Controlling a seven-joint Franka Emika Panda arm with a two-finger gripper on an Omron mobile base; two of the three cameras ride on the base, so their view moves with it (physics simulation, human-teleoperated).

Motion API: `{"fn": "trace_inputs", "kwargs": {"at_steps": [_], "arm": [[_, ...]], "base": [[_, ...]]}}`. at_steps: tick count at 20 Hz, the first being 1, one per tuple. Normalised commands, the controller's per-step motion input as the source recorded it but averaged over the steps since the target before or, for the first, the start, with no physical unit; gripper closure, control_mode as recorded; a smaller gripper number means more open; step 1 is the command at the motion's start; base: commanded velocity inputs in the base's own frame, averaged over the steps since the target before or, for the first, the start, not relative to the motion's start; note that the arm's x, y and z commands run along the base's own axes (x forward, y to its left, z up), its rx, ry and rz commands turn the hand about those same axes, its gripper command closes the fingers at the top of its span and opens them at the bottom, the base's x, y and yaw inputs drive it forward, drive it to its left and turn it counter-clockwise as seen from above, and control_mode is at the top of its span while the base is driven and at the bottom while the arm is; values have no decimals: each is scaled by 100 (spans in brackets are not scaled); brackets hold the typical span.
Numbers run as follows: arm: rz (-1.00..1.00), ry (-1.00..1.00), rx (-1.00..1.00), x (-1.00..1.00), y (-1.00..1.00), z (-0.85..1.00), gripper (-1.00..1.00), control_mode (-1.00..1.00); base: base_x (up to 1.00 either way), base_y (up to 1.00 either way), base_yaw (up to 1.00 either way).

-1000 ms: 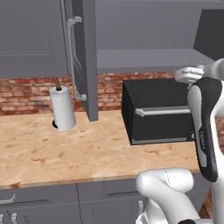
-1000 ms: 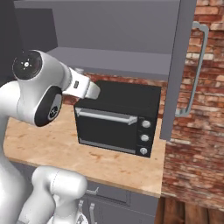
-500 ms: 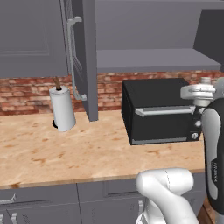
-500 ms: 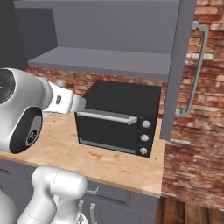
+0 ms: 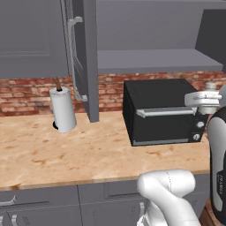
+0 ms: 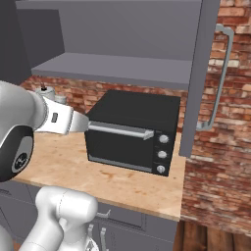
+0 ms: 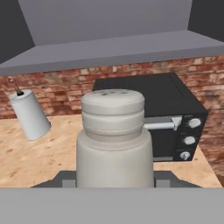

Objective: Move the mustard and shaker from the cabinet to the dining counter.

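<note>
Shaker sits clamped in my claw, out of the cabinet, beside the oven. Swinging fast could loosen it, or knock the open door.

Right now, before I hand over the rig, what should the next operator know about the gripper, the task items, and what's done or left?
Gripper: shut on the shaker, which stands upright between the fingers, in the air above the wood counter beside the black oven.
Cabinet: doors open; the visible part of its shelf carries neither item.
Mustard: I can't place it from these views; check whether it is already delivered.
Done: shaker taken from the cabinet.
Left: carry the shaker to the dining counter and set it down; confirm the mustard.
The paper towel roll stands at the left of the counter.
</note>
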Motion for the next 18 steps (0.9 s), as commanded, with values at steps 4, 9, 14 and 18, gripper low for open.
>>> {"fn": "trace_inputs", "kwargs": {"at_steps": [4, 9, 14, 18], "arm": [[0, 0, 0, 0, 0, 0, 100, 100], [0, 0, 0, 0, 0, 0, 100, 100], [0, 0, 0, 0, 0, 0, 100, 100], [0, 0, 0, 0, 0, 0, 100, 100]], "base": [[-6, 0, 0], [-52, 9, 1], [-76, 11, 2], [-84, 11, 6]]}}
